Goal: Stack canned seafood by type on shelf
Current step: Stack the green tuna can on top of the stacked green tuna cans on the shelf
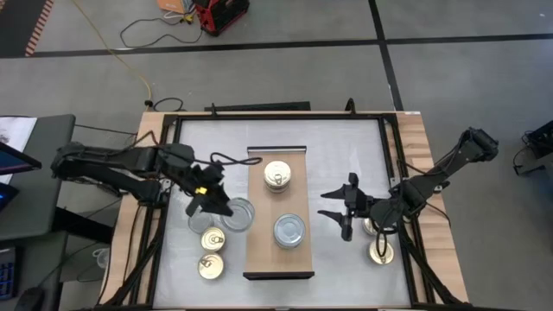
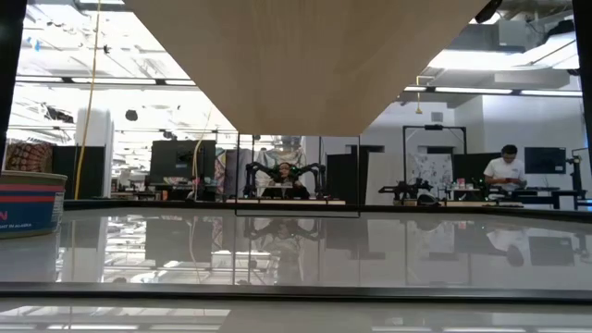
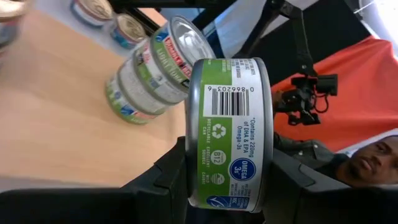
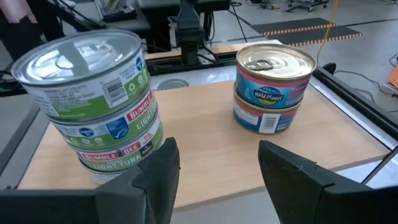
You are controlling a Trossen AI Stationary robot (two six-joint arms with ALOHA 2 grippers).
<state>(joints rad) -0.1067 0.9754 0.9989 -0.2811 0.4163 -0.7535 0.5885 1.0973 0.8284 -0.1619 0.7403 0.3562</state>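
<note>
Two stacks of small round flat tins stood on the long light-wood shelf board (image 1: 278, 212) that stood raised above the middle of the white tabletop (image 1: 346, 147): a gold-lidded stack (image 1: 276, 175) toward the far end and a silver-lidded, green-labelled stack (image 1: 289, 231) nearer the front. Beyond the table ran a grey floor with dark seams, a yellow cable (image 1: 138, 60) and a red case (image 1: 219, 14); the low view looked across the glossy surface into a workshop where a person (image 2: 504, 171) stood at a bench.

The left gripper (image 1: 212, 200) reached in from the left side, just beside the shelf's left edge, clamped on a green-labelled silver tin (image 3: 229, 134) held roughly upright. Below it on the tabletop rested another silver-lidded tin (image 1: 238, 213) and two gold-lidded tins (image 1: 212, 252).

The right gripper (image 1: 346, 207) hung to the right of the shelf, its fingers (image 4: 158, 165) spread apart and holding nothing, pointed at the stacks. Two gold-lidded tins by the right arm (image 1: 380, 242) lay on the tabletop.
</note>
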